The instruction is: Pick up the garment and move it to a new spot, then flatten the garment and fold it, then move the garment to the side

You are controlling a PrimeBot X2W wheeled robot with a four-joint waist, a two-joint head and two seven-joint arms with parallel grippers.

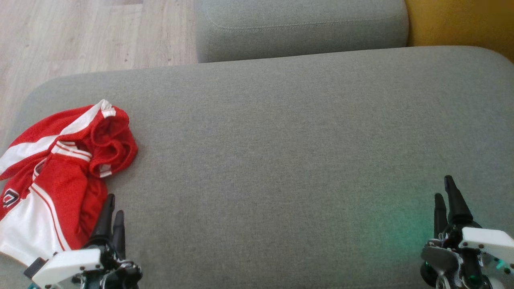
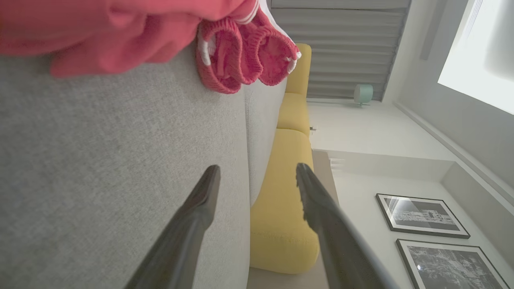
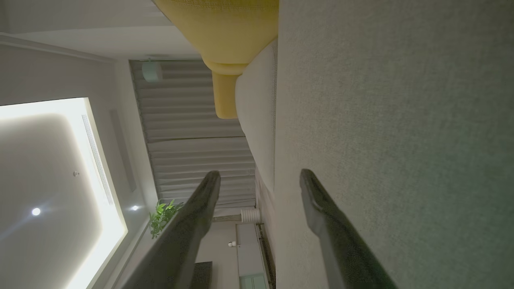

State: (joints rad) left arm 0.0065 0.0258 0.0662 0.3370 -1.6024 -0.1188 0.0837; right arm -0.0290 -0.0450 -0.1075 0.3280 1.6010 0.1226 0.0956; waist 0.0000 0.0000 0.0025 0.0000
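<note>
So, when I looked, the garment point(image 1: 60, 168) was lying crumpled at the left end of the grey sofa cushion point(image 1: 281, 140), right next to my left end effector point(image 1: 114, 204). That one and the right end effector point(image 1: 443, 188) were both spread wide with nothing in them.

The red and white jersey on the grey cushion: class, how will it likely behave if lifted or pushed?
The jersey lies crumpled in soft folds, so it is probably floppy and would drape when lifted. Its mesh weave looks thin, so likely light. Pushed across the textured grey cushion, it would probably bunch rather than slide.
</note>
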